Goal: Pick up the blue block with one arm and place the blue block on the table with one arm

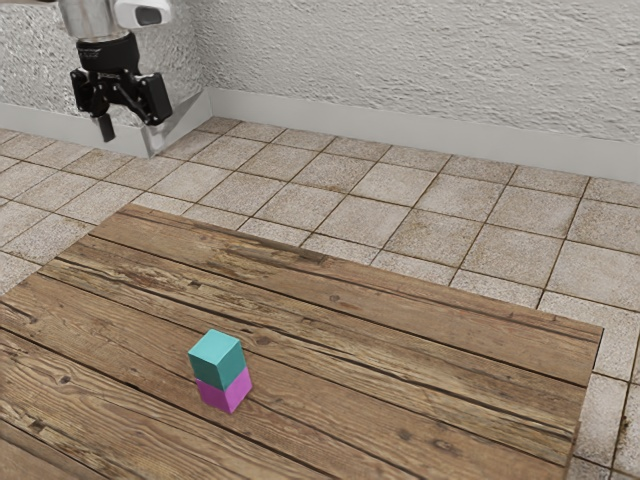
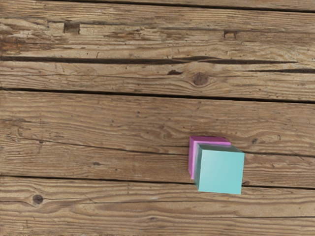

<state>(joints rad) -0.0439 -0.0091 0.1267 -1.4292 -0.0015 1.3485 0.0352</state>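
Note:
High over the table's far left corner in the exterior view, my gripper [image 1: 131, 119] hangs open with nothing between its fingers. The blue block [image 1: 218, 358], a teal cube, rests on top of a magenta block [image 1: 227, 391] on the wooden table [image 1: 420, 350]. It is well below my hand and apart from it. From above in the wrist view, the blue block [image 2: 220, 170] covers most of the magenta block [image 2: 193, 158], whose top edge and one side show.
Tiled floor [image 1: 390, 215] surrounds the table's far side, with a white textured wall [image 1: 420, 70] behind it. Bare planks [image 2: 98, 118] lie around the two stacked blocks.

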